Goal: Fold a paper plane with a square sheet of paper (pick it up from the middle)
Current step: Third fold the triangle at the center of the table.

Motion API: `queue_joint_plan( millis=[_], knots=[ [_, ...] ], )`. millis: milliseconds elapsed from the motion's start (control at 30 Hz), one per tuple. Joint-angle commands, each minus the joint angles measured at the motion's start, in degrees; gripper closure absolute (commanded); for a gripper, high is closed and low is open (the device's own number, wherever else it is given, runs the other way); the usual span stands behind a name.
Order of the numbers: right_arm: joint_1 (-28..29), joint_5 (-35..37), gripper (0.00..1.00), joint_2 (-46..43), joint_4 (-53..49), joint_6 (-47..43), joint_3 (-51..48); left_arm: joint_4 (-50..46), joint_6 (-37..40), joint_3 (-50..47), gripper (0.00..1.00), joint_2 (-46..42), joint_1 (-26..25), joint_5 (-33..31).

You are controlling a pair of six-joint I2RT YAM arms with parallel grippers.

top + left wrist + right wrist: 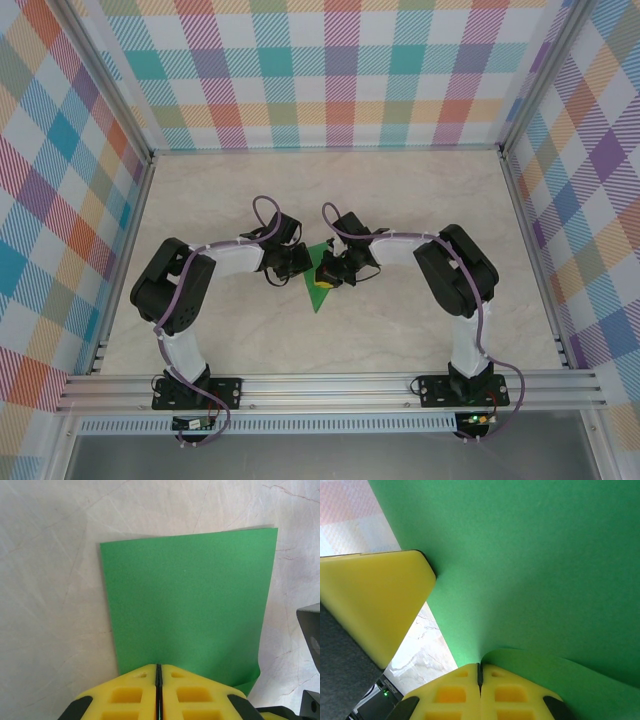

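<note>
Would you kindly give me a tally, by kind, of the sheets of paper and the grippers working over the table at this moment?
Square sheet of paper, green: 1
Grippers, yellow-fingered, both closed on the paper: 2 (left gripper, right gripper)
Total: 3

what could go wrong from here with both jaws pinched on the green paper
1. Both pairs of jaws are shut on the green paper close together; pulling apart could tear the thin sheet.
2. In the right wrist view the paper bulges into a curl beside the right jaws; pressing now may set a stray crease.
3. The left jaws seem to grip just its edge, so it might slip out.
</note>
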Motion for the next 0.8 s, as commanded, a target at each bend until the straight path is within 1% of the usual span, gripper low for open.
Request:
queue_joint_plan(
  millis=[0,233,767],
  knots=[
    [0.39,1.41,0.98,1.66,-2.21,-1.94,0.92,-3.82,1.13,0.42,0.91,-0.59,0.32,-0.89],
    [0.39,2.98,0.98,-0.83,-4.83,-3.95,0.67,-3.68,1.26,0.27,0.91,0.55,0.33,-0.51],
    [0.38,2.11,0.98,-1.87,-5.8,-7.11,0.03,-3.9,1.47,0.31,0.91,0.45,0.33,-0.56]
  ],
)
